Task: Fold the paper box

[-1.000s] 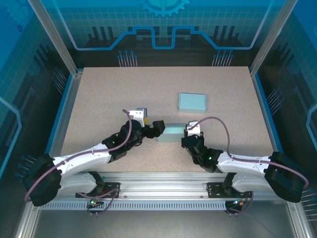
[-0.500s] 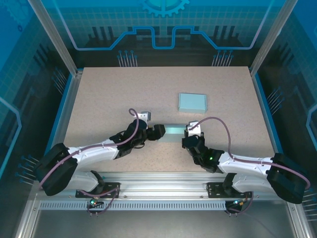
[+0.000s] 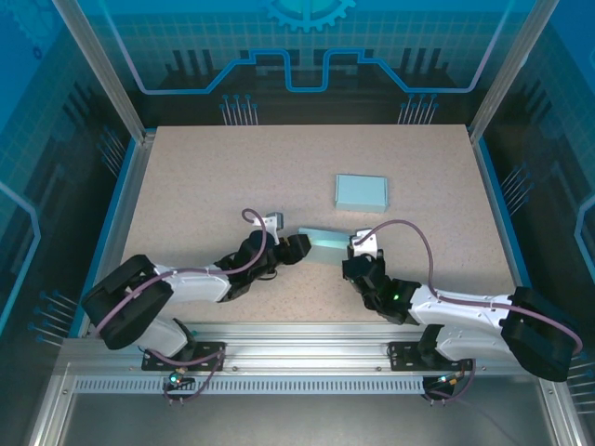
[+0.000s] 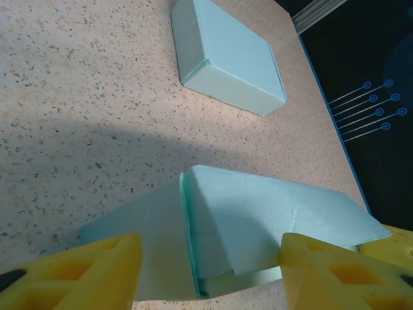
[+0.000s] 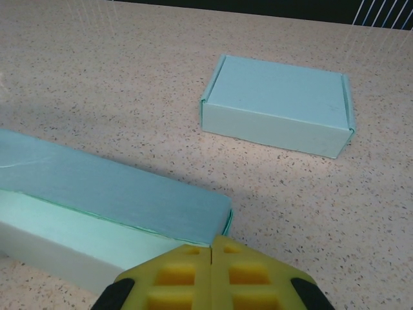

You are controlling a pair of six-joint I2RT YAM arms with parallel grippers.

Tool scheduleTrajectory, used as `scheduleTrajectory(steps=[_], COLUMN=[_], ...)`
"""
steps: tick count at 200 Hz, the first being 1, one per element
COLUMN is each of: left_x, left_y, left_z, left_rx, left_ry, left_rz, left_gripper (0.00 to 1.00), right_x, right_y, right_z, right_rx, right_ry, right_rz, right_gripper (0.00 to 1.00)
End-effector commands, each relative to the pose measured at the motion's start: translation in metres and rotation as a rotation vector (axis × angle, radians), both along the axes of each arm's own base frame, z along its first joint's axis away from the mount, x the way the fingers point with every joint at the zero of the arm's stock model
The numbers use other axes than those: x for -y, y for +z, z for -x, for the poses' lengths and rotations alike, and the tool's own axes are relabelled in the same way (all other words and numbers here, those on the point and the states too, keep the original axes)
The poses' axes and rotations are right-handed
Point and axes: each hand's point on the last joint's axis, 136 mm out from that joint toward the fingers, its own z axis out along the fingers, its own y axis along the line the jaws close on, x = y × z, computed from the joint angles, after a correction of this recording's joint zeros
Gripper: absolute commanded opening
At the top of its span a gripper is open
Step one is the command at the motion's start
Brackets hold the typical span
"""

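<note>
- Looking down from the top camera: paper box (image 3: 321,242) bridging the gap between left gripper (image 3: 297,246) and right gripper (image 3: 351,253), one end at each, lying slightly askew.
- Shown closer from the left wrist: yellow fingers (image 4: 97,271) spread apart, with the half-folded box between and just ahead of them, an end flap loose and a green fold line along it. Contact with the card impossible to tell.
- Shown closer from the right wrist: jaws clenched tight together, tips against the box's near top edge. Paper pinched or not, cannot tell.
- Beyond both sets of jaws and apart from the first box: a second box (image 3: 361,190), closed, lid down, lying flat, contents hidden.
- Inside of the half-folded box likewise hidden.
- Underneath: speckled beige table (image 3: 232,167) with a blue edge.
- Around: aluminium frame posts (image 3: 93,65) and blue translucent walls (image 3: 307,46) printed with circuit lines.
</note>
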Motion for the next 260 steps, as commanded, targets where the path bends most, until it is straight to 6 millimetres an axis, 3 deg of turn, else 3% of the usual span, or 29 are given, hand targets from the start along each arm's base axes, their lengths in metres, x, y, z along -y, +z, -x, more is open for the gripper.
scheduleTrajectory(steps=[1,65,93,128,157,213,260], left_x=[-0.021,-0.022,-0.022,-0.021,-0.021,-0.021,-0.024], left_y=[-0.071,-0.08,-0.079,-0.076,-0.076,-0.076,-0.076], left_z=[0.027,0.028,0.028,0.028,0.027,0.026,0.025], left_rx=[-0.178,-0.187,-0.182,-0.178,-0.177,-0.176,-0.175], left_ry=[-0.016,-0.007,-0.007,-0.008,-0.007,-0.001,0.012], left_rz=[-0.144,-0.135,-0.13,-0.123,-0.123,-0.116,-0.118], left_gripper=[0.58,0.52,0.52,0.52,0.52,0.52,0.47], right_x=[-0.011,-0.015,-0.009,-0.009,-0.002,0.012,0.023], right_y=[0.002,0.055,0.059,0.047,0.023,-0.035,-0.065], right_z=[0.009,0.017,0.008,-0.01,-0.02,-0.007,0.005], right_rx=[-0.028,-0.074,-0.208,-0.318,-0.404,-0.518,-0.568], right_ry=[0.046,0.082,0.049,0.006,-0.046,-0.106,-0.141], right_rz=[-0.006,-0.153,-0.222,-0.234,-0.235,-0.271,-0.291], right_gripper=[0.03,0.28,0.38,0.43,0.43,0.37,0.3])
